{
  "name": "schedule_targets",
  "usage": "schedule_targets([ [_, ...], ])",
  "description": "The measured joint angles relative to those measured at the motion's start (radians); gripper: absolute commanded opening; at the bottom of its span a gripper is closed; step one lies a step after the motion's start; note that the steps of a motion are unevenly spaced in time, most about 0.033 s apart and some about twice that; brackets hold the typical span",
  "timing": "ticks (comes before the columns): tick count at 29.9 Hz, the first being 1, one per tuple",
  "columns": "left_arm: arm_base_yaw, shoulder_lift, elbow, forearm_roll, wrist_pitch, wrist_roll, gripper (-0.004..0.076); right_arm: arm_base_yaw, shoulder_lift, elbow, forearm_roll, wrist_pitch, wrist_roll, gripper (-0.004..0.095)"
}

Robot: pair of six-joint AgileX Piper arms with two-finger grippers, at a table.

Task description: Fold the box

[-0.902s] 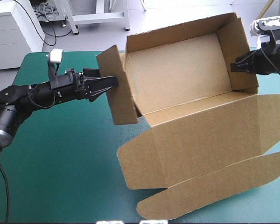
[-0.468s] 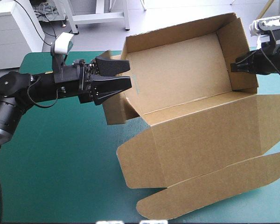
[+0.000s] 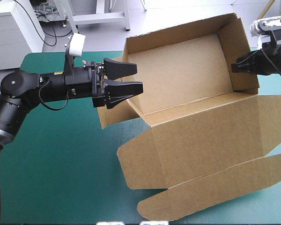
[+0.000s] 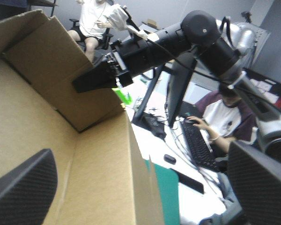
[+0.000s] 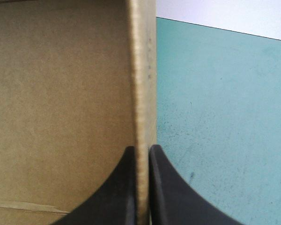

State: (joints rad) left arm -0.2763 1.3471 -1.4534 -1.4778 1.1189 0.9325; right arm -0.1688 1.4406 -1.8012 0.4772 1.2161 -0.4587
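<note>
The brown box (image 3: 178, 70) stands as an open tray with walls raised, its lid (image 3: 210, 140) lying flat toward the table's front. My left gripper (image 3: 131, 78) is open at the box's left wall, both fingers reaching over the wall's top edge (image 4: 131, 140). A side flap (image 3: 113, 115) hangs outward below it. In the left wrist view its gripper (image 4: 140, 150) points across the box. My right gripper (image 3: 235, 67) is shut on the right wall (image 5: 143, 70); in its own view the right gripper (image 5: 141, 157) pinches the board edge. The left wrist view shows the right gripper (image 4: 91, 80) on the far wall.
The teal-green cover (image 3: 61, 164) stretches left of the box and along the front. The lid's rounded tuck flaps (image 3: 215, 192) reach close to the table's front edge and past the right edge of the high view.
My left gripper has moved right, from the side flap to over the box's left wall. The side flap has dropped lower and outward. The right gripper has stayed put.
</note>
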Motion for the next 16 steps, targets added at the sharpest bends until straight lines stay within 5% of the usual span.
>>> schedule_targets([
  [11, 0.0, 0.004, -0.365, 0.648, -0.048, -0.331, 0.0409, 0.0, 0.0, 0.0, -0.001, 0.0, 0.0, -0.0019],
  [16, 0.0, -0.005, -0.482, 0.933, -0.037, -0.493, 0.0202, 0.0, 0.0, 0.0, -0.015, 0.0, 0.0, -0.0019],
])
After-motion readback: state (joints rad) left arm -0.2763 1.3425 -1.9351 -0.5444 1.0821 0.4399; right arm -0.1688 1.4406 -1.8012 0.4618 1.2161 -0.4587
